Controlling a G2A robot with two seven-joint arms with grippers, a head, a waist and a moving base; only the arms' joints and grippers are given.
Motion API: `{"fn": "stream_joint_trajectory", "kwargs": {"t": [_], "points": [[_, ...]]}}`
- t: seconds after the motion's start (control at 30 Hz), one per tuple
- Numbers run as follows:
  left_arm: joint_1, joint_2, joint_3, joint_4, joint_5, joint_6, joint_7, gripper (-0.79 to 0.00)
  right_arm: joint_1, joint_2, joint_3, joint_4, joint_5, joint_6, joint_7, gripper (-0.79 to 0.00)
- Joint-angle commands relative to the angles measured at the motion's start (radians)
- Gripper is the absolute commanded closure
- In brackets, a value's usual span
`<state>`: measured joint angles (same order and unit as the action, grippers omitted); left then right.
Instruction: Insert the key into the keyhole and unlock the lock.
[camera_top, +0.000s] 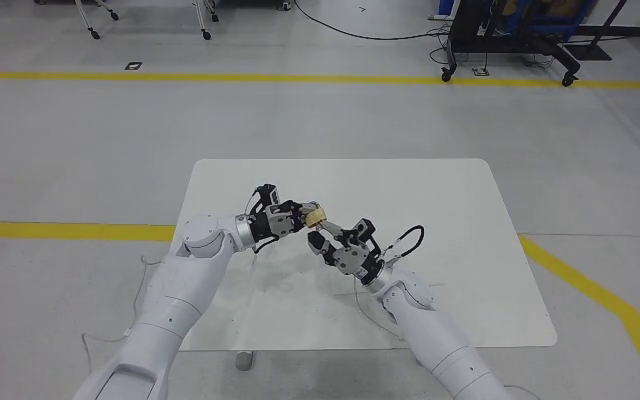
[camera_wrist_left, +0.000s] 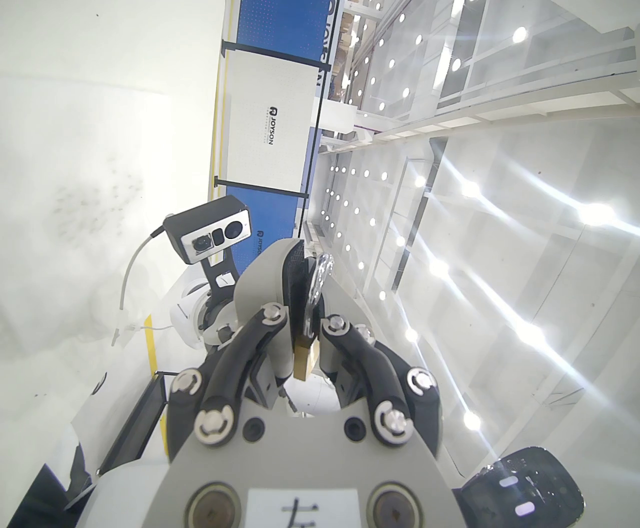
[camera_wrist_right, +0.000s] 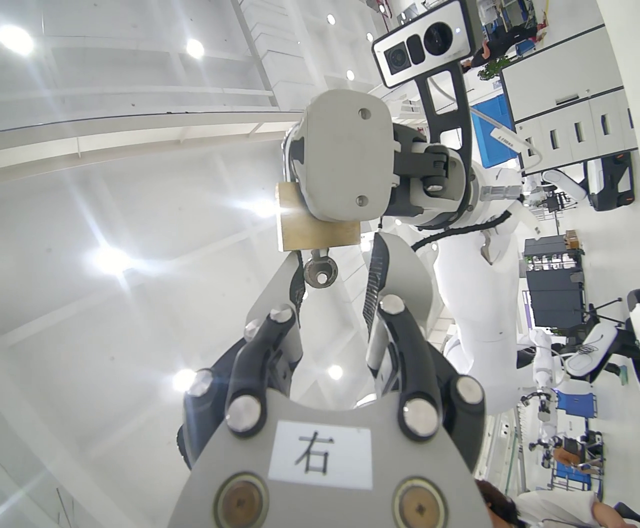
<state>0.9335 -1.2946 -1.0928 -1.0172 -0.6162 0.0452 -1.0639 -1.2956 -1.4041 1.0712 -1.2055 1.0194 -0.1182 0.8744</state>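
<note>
A brass padlock (camera_top: 314, 213) is held above the middle of the white table (camera_top: 450, 200), with my left gripper (camera_top: 303, 216) shut on it. In the left wrist view the lock's brass body (camera_wrist_left: 306, 357) sits pinched between the fingers of the left gripper (camera_wrist_left: 310, 270). A small silver key (camera_wrist_right: 320, 272) sticks out of the padlock (camera_wrist_right: 300, 227). Its round head lies between the spread fingers of my right gripper (camera_wrist_right: 340, 265), close to one pad (camera_wrist_right: 295, 285). The right gripper (camera_top: 323, 241) stands open just below and right of the lock.
The table's edges are far from both grippers. Yellow floor lines run beyond the table, and a black cart (camera_top: 510, 40) stands at the back right.
</note>
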Motion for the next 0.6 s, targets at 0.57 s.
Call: {"fn": "stream_joint_trajectory", "kwargs": {"t": [0.57], "points": [[0.004, 0.002, 0.012, -0.011, 0.011, -0.016, -0.021, 0.000, 0.000, -0.002, 0.016, -0.002, 0.006, -0.005, 0.017, 0.000]]}}
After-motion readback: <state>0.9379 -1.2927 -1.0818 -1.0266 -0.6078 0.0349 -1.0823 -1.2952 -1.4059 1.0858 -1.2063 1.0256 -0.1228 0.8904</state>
